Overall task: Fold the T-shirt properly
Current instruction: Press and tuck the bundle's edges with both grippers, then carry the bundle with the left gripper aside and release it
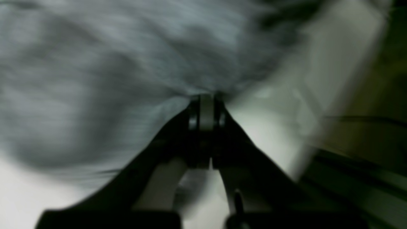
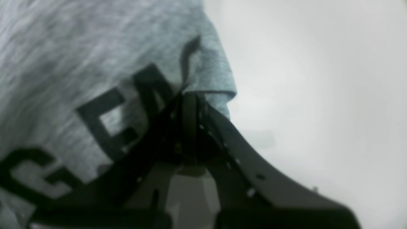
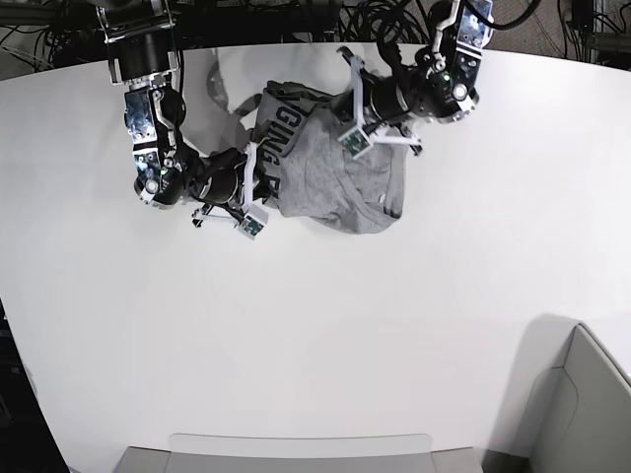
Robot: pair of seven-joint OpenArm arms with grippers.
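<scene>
The heather-grey T-shirt (image 3: 340, 182) lies bunched at the back middle of the white table (image 3: 315, 345), with black block lettering (image 3: 281, 123) showing along its left part. My left gripper (image 3: 340, 99) is at the shirt's back edge. In the left wrist view that gripper (image 1: 206, 98) is shut on a pinch of plain grey cloth (image 1: 95, 63), which is blurred. My right gripper (image 3: 271, 172) is at the shirt's left side. In the right wrist view it (image 2: 190, 95) is shut on a folded edge of the shirt (image 2: 79, 47), right beside the lettering (image 2: 105, 117).
A grey bin (image 3: 296, 453) runs along the table's front edge and another grey container (image 3: 582, 414) stands at the front right corner. Cables (image 3: 296, 15) lie behind the table's back edge. Both arm bases are at the back.
</scene>
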